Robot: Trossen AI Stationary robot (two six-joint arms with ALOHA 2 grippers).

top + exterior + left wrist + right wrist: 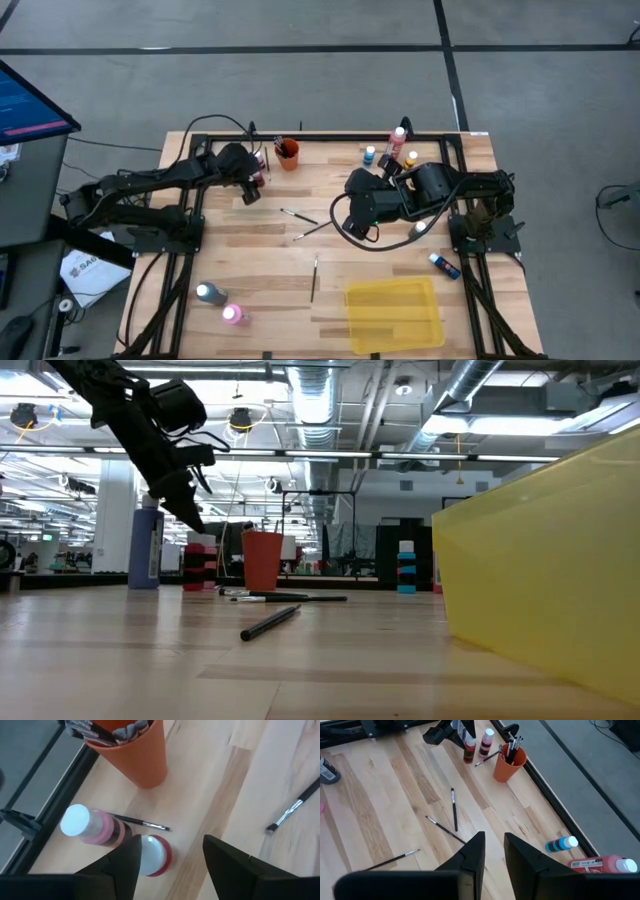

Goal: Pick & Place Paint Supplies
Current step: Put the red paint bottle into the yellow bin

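Left gripper (170, 865) open above red white-capped paint bottle (152, 854), beside pink white-capped bottle (92, 825) and ribbed orange plastic cup (135, 750). Right gripper (492, 852) narrowly parted, empty. Only overhead: yellow rectangular tray (394, 315); four loose thin dark paintbrushes (298, 215).

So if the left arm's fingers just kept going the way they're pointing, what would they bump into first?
Probably the red paint bottle: the left gripper hangs open right above its white cap, beside the pink bottle. How far above is hard to judge.
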